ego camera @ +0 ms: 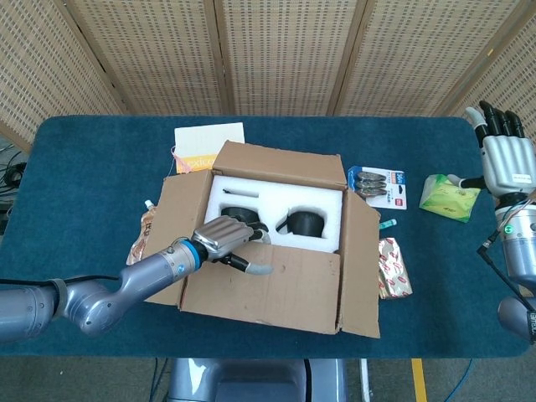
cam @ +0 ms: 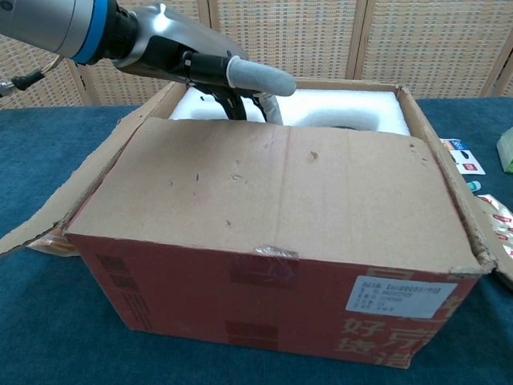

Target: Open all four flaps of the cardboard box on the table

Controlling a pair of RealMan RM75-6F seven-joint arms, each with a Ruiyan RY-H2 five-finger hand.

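At the near flap's free edge, running side to side across the box mid-bench, the left hand hooks curled fingers just behind and under it, grasping nothing firmly that I can tell, while the right hand hangs spread, well apart.

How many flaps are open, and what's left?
Three look open: the back flap, left flap and right flap. In hand: the left hand hooks its fingers under the front flap, which covers part of the box. The right hand waits aside.
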